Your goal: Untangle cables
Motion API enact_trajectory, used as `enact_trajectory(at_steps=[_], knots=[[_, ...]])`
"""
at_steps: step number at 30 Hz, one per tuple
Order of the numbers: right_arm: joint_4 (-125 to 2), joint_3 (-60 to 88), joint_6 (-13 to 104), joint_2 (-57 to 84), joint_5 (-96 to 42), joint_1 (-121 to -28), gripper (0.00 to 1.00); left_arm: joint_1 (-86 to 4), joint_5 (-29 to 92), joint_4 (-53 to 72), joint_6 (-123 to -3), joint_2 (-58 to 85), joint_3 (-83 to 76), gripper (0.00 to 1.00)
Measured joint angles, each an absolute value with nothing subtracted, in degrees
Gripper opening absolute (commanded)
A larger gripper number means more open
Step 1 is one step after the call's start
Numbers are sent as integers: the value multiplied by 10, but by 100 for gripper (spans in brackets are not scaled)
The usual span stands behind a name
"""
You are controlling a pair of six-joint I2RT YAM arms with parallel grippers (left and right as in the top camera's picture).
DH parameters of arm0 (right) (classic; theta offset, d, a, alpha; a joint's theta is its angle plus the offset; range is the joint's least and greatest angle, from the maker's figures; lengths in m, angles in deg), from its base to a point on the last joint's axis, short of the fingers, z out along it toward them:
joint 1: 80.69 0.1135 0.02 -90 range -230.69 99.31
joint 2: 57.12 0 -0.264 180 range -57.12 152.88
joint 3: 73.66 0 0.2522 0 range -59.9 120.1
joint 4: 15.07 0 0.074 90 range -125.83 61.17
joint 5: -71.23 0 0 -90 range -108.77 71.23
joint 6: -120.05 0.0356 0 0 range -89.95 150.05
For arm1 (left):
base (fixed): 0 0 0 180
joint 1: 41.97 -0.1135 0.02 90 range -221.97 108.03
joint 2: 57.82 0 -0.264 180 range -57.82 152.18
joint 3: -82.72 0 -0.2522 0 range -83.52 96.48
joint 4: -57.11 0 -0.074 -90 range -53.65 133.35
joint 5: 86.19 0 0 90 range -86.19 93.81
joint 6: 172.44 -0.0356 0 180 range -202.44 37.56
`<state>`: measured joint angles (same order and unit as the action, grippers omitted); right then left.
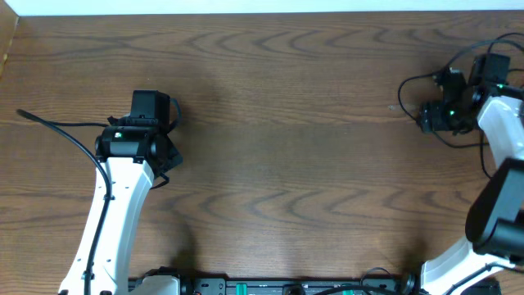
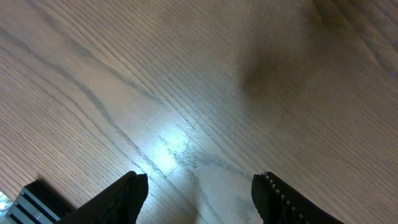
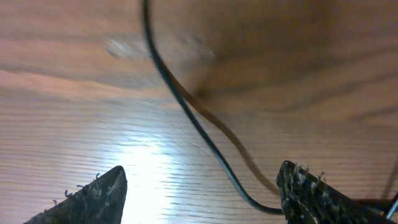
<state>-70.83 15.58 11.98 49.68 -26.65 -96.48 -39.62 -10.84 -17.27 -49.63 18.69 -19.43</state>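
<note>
Black cable (image 3: 180,102), far right of table (image 1: 286,123)

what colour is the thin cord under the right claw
The cord is black, clearest in the right wrist view.

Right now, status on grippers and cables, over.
Left gripper open, empty. Right gripper open above black cable. White cable not in view. No obstruction seen.
</note>
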Motion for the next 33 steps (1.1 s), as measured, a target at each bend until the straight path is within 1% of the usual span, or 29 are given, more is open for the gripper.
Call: enact_trajectory(at_steps=[4,5,6,7,8,9,15,20,24,27,33], knots=[[-710,156,113,557,-219,-965,70,-396,-108,-172,-496,187,-194,59],[-710,156,113,564,-214,-965,66,-396,-108,-173,-496,187,-194,59],[-708,156,110,569,-213,-965,53,-396,-108,-172,-496,187,-194,59],[-707,156,110,570,-213,-965,28,-396,-108,-172,-496,187,-194,59],[-706,156,108,570,-213,-965,7,-396,-108,-172,-496,187,-194,60],[-705,156,107,570,-213,-965,1,-396,-108,-172,-496,187,-194,59],[-706,159,151,570,-214,-965,1,-396,-108,-172,-496,187,-194,60],[-719,225,191,532,-213,-977,1,-396,-106,-172,-496,187,-194,60],[-685,278,239,464,-202,-1022,1,-396,-103,-173,-496,187,-194,59],[-645,295,277,416,-180,-1080,1,-396,-100,-173,-496,187,-194,59],[-645,295,329,413,-150,-1146,1,-396,-100,-173,-496,187,-194,60]])
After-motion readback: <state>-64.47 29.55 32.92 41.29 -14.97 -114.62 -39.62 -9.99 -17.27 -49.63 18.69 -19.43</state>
